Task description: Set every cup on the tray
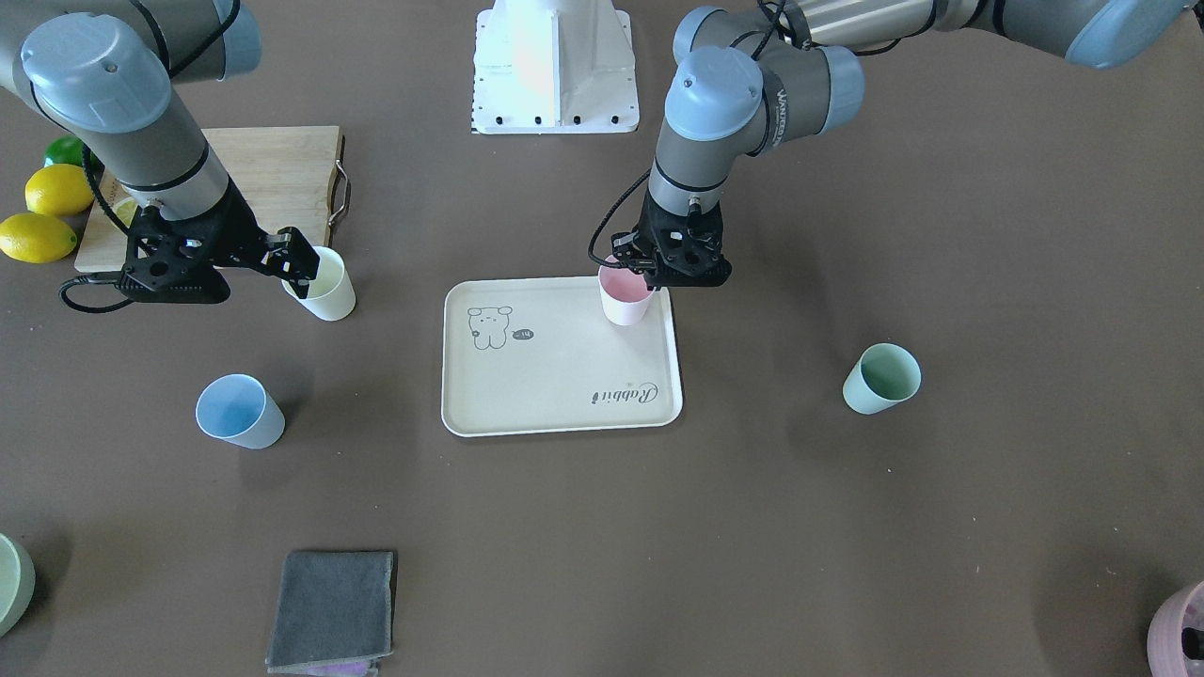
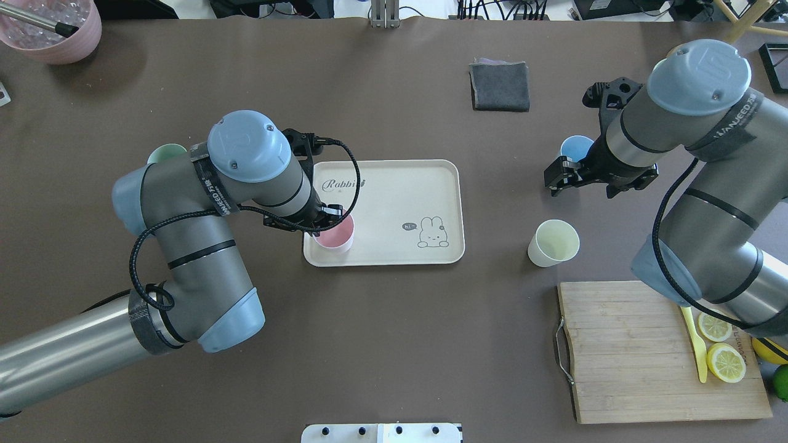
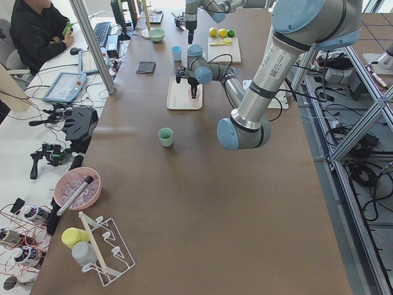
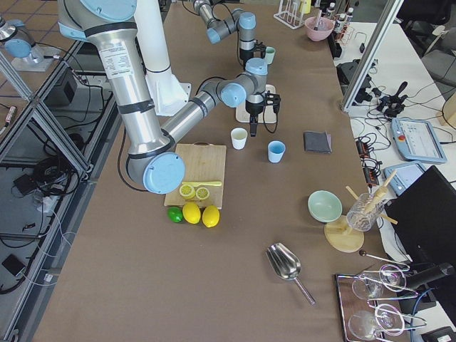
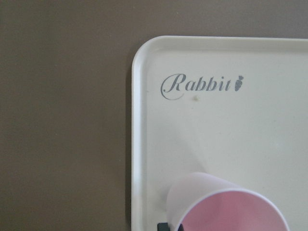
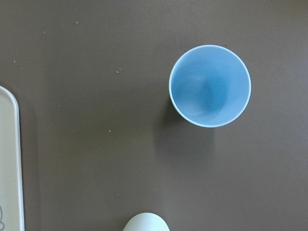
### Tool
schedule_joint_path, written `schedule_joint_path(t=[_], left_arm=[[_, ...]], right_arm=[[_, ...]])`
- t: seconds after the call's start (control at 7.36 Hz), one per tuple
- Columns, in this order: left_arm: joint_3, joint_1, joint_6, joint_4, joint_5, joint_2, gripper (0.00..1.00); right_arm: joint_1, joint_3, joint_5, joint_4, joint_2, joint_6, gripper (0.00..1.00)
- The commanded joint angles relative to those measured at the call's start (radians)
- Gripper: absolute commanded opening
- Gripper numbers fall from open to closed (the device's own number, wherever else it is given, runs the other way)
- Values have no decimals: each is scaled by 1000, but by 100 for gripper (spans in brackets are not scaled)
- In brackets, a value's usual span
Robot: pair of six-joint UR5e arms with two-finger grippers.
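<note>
The pink cup (image 1: 625, 299) stands upright on the tray (image 1: 564, 376), in the corner nearest the robot on its left side, close against the rim. The left gripper (image 1: 641, 275) sits at the cup's rim. The arm covers its fingers from overhead, but the left wrist view shows a dark sliver of them at the cup wall, and they are closed on that wall, pinching it. The rest of the tray floor shows bare, from the rabbit print to the script.

The other three cups stand on the table (image 1: 602, 527), off the tray. The yellow cup (image 1: 327, 287) is near the tray's short edge on the robot's right, just off a corner of the board (image 1: 282, 169). The blue cup (image 1: 240, 411) is further out, well apart from the tray. The right gripper (image 1: 299, 266) hangs above the table between these two with its fingers apart and nothing in them, though from the front it overlaps the yellow cup's rim.

The green cup (image 1: 881, 378) is alone on the left side, with a wide stretch of table between it and the tray; overhead, the left arm hides most of it.

A folded cloth (image 1: 331, 609) lies toward the far edge. A bowl (image 1: 11, 583) and a pot (image 1: 1180, 630) are cut off at the corners.
</note>
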Motion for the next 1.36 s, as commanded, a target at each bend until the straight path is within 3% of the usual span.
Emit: schedule_joint_path(t=[0.0, 0.14, 0.41, 0.68, 1.09, 1.22], left_arm=[[16, 6, 1, -2, 48, -2, 54], [8, 6, 1, -1, 54, -2, 97], [5, 0, 4, 1, 52, -14, 98], [2, -3, 4, 4, 52, -25, 98], [2, -14, 10, 5, 52, -25, 98], [2, -14, 10, 5, 52, -25, 98]], right_arm=[[-12, -5, -2, 0, -4, 1, 100], [-19, -10, -2, 0, -4, 1, 100], [-41, -8, -3, 47, -52, 4, 100], [-73, -14, -23, 220, -137, 77, 100], [-130, -33, -74, 224, -135, 85, 96], [-130, -34, -72, 224, -132, 85, 43]])
